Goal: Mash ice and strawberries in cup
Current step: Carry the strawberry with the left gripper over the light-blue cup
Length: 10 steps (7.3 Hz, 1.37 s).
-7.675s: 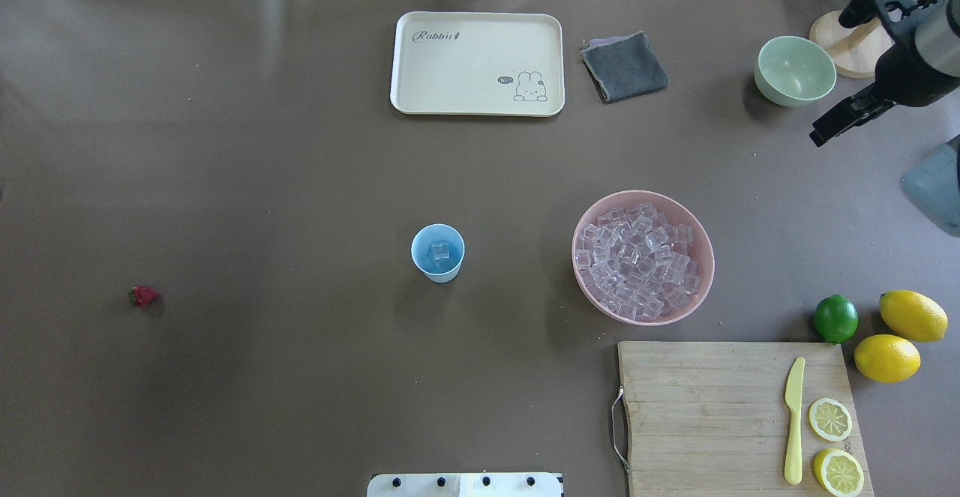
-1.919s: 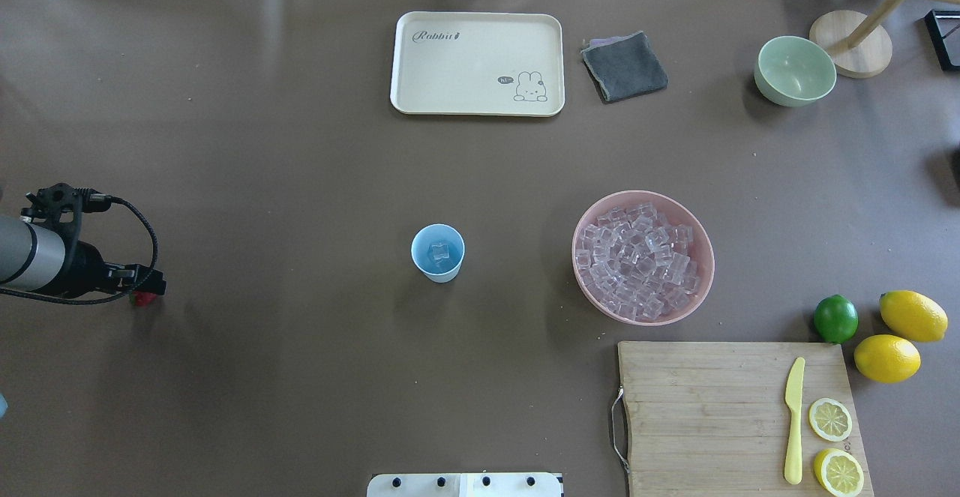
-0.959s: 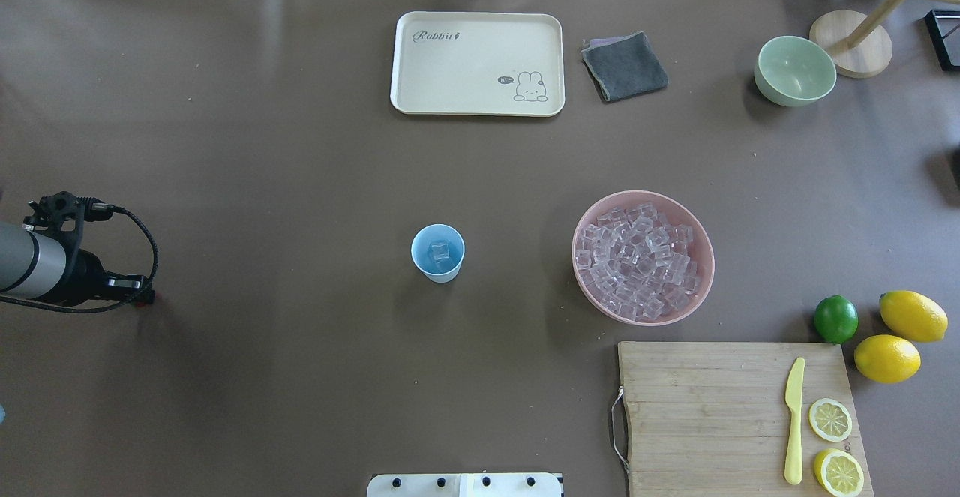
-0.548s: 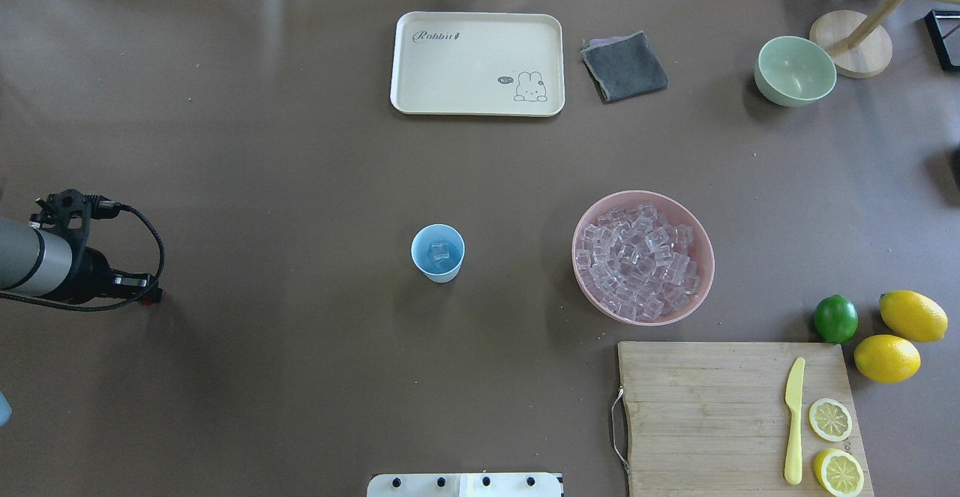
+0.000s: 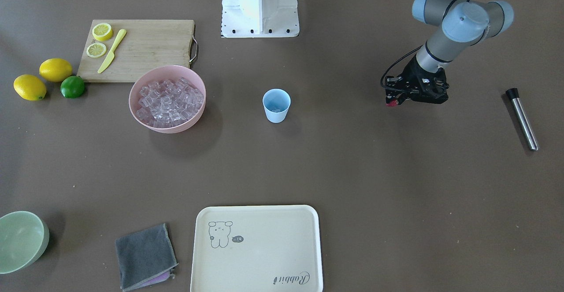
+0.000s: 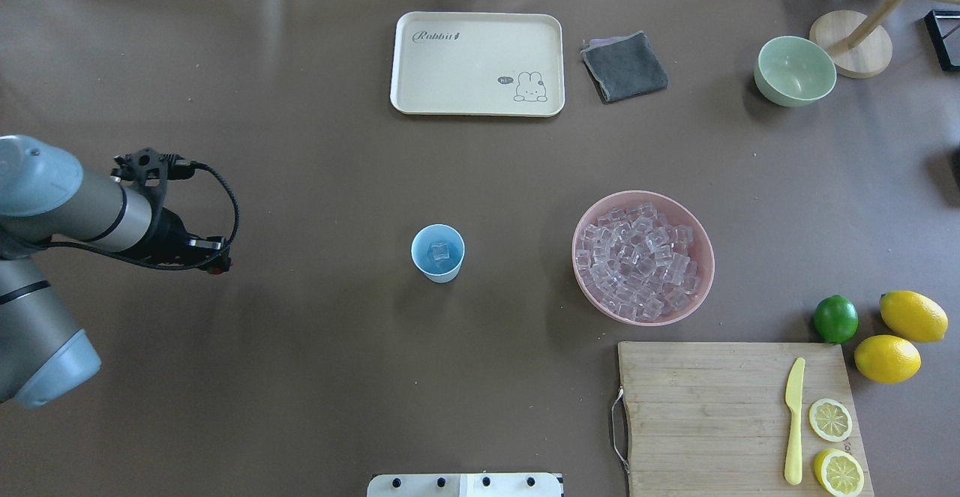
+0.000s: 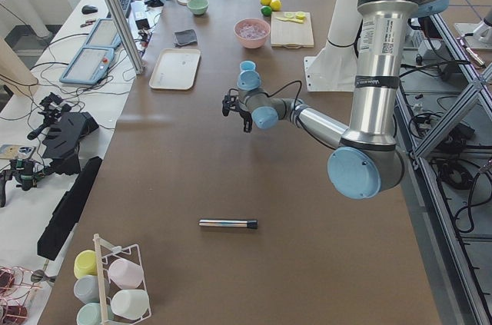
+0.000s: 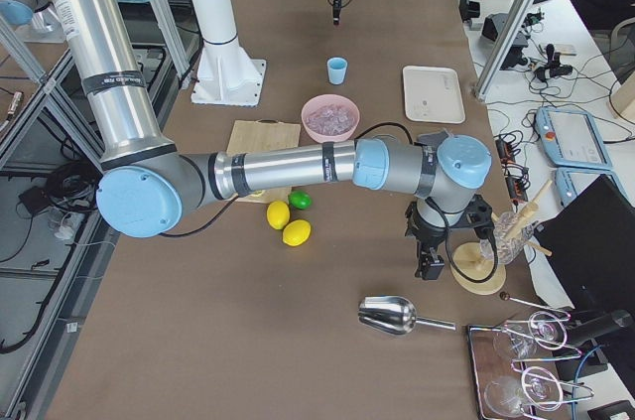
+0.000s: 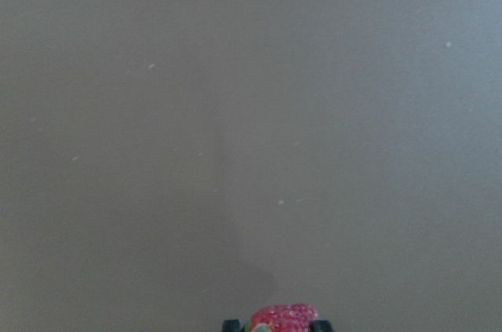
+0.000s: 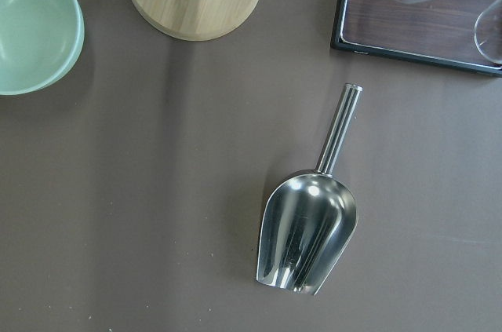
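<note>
The light-blue cup [image 6: 438,252] stands mid-table with a few ice cubes [image 6: 438,250] inside; it also shows in the front view [image 5: 276,105]. Many more ice cubes [image 6: 641,258] fill the pink bowl [image 6: 584,218] to its right. My left gripper [image 6: 214,261] is shut on the small red strawberry [image 6: 217,270] and holds it above the table, well left of the cup. The left wrist view shows the strawberry [image 9: 284,319] between the fingertips [image 9: 230,324]. My right gripper [image 8: 429,263] shows only in the exterior right view, over the table's far right end; I cannot tell whether it is open or shut.
A metal rod [image 5: 522,118] lies beyond the left arm. A cream tray [image 6: 477,62], grey cloth [image 6: 624,67] and green bowl [image 6: 794,70] sit at the back. A cutting board [image 6: 705,414] with knife and lemon slices, a lime [image 6: 835,318] and lemons are front right. A metal scoop [image 10: 307,230] lies under the right wrist.
My left gripper closed on the strawberry where it lay at the far left, lifted it, and has moved right toward the cup with it. The right arm left the overhead view.
</note>
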Motion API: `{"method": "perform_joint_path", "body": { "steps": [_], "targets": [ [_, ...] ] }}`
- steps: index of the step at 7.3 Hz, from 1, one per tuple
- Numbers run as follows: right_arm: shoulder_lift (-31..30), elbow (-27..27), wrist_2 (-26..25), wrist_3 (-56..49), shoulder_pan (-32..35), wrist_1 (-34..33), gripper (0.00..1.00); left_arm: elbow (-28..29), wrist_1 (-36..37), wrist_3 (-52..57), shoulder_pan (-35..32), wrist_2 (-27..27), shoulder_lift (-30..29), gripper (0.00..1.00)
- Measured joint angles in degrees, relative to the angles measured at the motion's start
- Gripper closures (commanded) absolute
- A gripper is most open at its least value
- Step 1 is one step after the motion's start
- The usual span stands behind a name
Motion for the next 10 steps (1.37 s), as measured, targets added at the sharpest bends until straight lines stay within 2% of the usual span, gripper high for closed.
{"method": "perform_joint_path", "body": {
  "steps": [2,3,6,8,10],
  "targets": [
    [-0.1,-0.1,-0.2,0.1,-0.3,0.1,0.0,-0.4,13.6,-0.9,-0.5,-0.1,-12.9,0.66],
    [-0.2,-0.1,-0.2,0.1,-0.4,0.1,0.0,-0.4,17.4,-2.2,-0.6,-0.1,-17.5,0.66],
    [-0.2,0.0,-0.2,0.1,-0.7,0.1,0.0,3.7,20.5,-7.1,1.3,1.0,-28.5,0.66],
    [-0.2,0.2,-0.1,0.1,-0.7,0.1,0.0,5.3,20.5,-11.4,4.7,4.1,-31.4,0.66],
    [0.1,0.1,-0.2,0.1,-0.8,0.1,0.0,5.6,19.9,-14.4,8.0,7.7,-31.9,0.65]
  ]
}}
